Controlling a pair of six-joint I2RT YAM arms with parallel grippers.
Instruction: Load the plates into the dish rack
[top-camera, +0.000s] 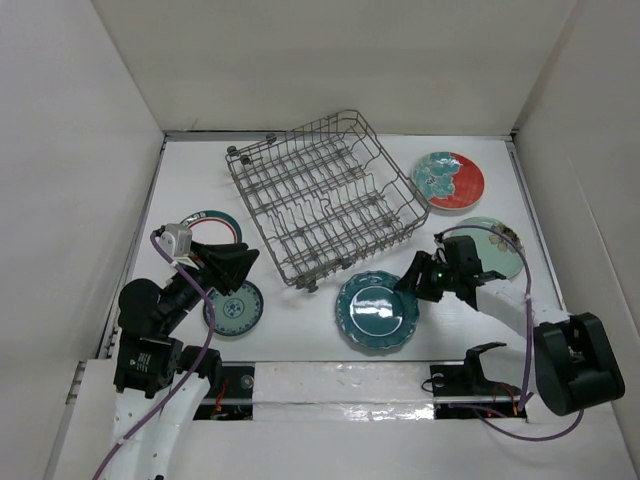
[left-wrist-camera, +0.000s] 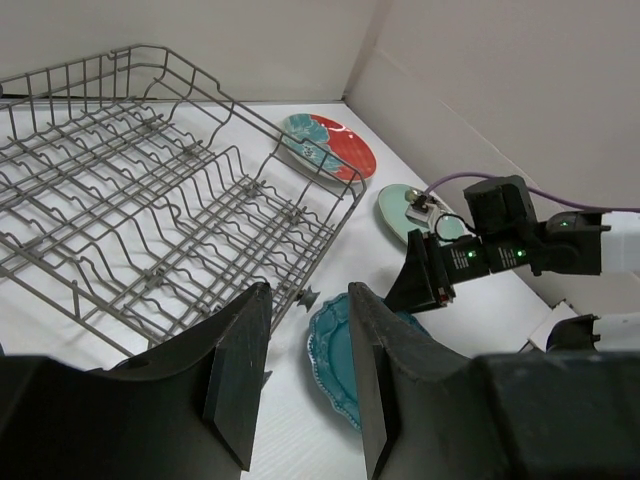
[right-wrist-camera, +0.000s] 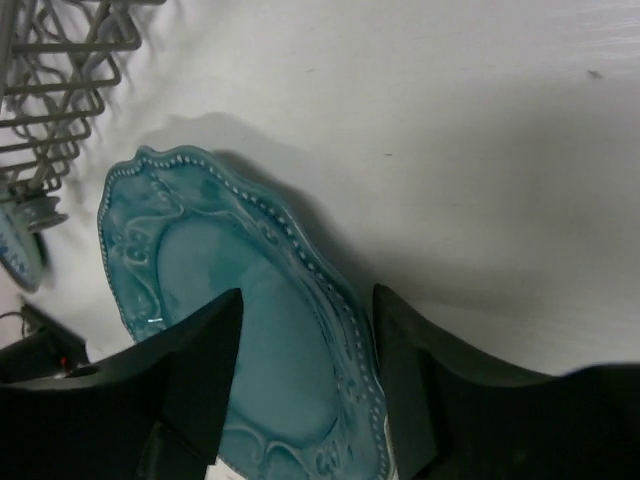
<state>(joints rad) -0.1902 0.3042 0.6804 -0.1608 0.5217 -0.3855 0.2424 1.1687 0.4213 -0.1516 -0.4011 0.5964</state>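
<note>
Observer: right gripper (right-wrist-camera: 308, 300) spread wide, nothing in it, one jaw each side of the right-hand rim of the dark teal scalloped plate (right-wrist-camera: 200, 260). Plate flat on the table (top-camera: 300, 335), just beside the near corner of the dish rack (top-camera: 318, 200). No plates in the rack.

Lead: Hazard?

Observer: Judgement only. Rim looks thin, glazed and flush to the surface. The lower finger may not get under it. Closing could then shove the plate toward the rack's foot. A shallow pinch could let it slip on the lift.

Lead: Left side?

Observer: left gripper (left-wrist-camera: 308, 320) open, empty, hovering above the small teal patterned plate (top-camera: 233, 308). It is well apart from the right, so no clash likely.
</note>
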